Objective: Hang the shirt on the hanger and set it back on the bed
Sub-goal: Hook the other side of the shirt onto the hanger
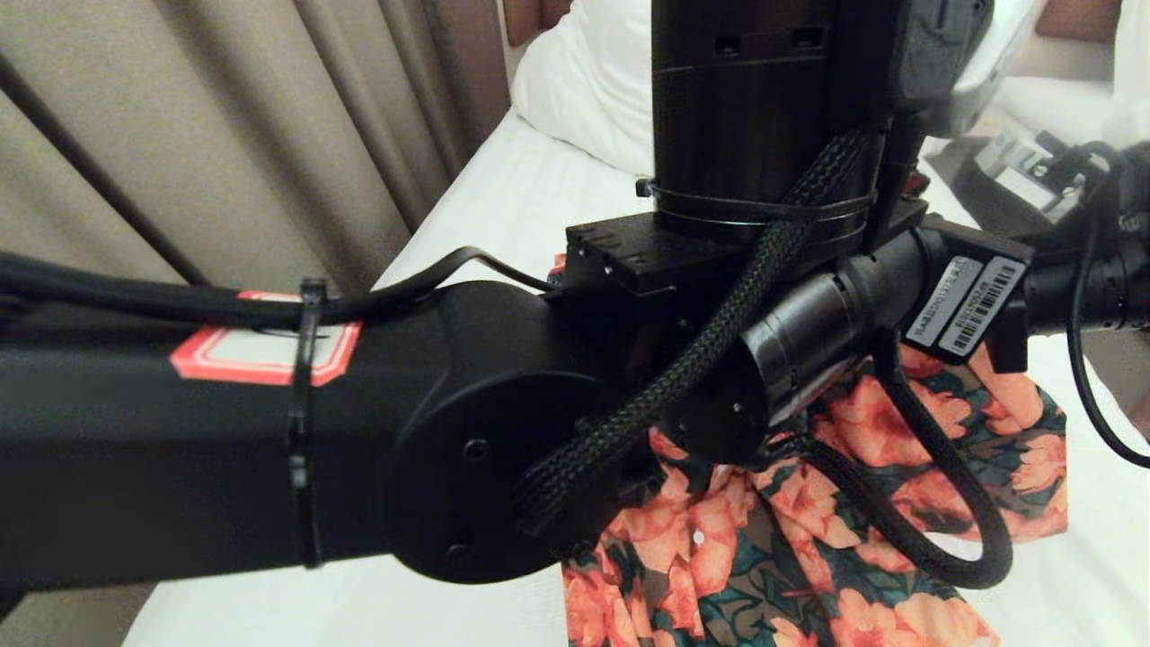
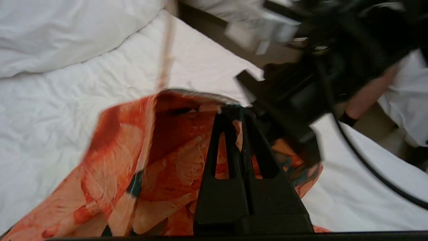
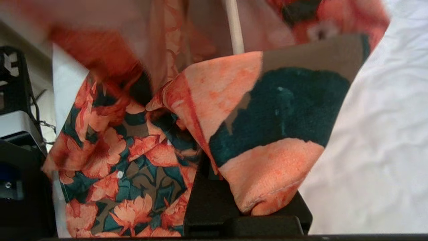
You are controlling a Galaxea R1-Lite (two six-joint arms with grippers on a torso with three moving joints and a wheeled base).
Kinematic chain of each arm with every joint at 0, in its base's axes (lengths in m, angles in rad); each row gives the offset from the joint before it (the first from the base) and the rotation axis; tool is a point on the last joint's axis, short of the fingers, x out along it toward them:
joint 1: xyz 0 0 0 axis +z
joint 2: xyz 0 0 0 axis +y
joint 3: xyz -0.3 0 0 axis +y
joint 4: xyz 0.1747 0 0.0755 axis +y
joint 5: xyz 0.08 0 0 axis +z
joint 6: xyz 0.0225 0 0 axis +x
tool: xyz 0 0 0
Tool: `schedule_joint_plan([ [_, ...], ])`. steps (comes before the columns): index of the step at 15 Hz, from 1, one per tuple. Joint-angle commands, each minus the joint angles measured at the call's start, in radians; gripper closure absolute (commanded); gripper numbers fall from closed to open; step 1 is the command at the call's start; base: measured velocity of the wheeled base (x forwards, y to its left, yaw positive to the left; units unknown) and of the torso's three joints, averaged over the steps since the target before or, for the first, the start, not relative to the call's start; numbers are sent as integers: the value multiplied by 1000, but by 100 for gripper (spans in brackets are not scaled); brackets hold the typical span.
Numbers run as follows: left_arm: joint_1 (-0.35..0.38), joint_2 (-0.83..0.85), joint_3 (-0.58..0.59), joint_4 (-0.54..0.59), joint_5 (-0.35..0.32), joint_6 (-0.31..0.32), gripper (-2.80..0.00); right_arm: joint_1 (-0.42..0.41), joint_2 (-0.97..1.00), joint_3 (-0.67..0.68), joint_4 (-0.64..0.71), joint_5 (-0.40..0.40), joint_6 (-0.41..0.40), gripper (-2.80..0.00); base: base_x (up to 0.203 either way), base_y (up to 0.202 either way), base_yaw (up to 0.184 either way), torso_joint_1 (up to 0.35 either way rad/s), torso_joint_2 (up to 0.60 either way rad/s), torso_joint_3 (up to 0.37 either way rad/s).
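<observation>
Above the bed (image 1: 503, 207), a single bed under a plain white sheet, the black left arm (image 1: 269, 449) crosses the head view from the left, and its elbow hides much of the short-sleeved button-up shirt (image 1: 764, 557) printed with large orange-pink flowers on dark green and brown. In the left wrist view the left end effector (image 2: 235, 112) has its two black fingers pressed together on a raised fold of the shirt, which hangs clear of the bed's sheet there. A thin cream-white rod of the hanger (image 2: 166, 50) rises from that lifted fabric, blurred. A white pillow (image 1: 593, 81) lies at the bed's head, beyond the shirt. To the right of the left end effector, the right end effector (image 3: 214, 167) is mostly buried under cloth in its own view; its fingers are closed, gripping a bunched edge of the shirt over the bed. The hanger's pale bar (image 3: 234, 26) stands just beyond that fold.
</observation>
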Motion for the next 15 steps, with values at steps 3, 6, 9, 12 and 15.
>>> schedule_joint_plan([
  [3,-49,77,-8,-12,-1,-5,0,-1,78,-68,3,9,18,0,0,0,0,0,0,0],
  [6,-73,108,0,-42,0,-1,0,-1,89,-109,3,30,56,0,0,0,0,0,0,0],
  [9,-72,122,-10,-43,2,2,0,-1,88,-106,7,36,56,0,0,0,0,0,0,0],
  [12,-67,120,-17,-43,2,14,0,0,82,-98,9,39,56,0,0,0,0,0,0,0],
  [15,-67,108,-19,-60,5,28,-280,0,76,-95,11,45,54,0,0,0,0,0,0,0],
])
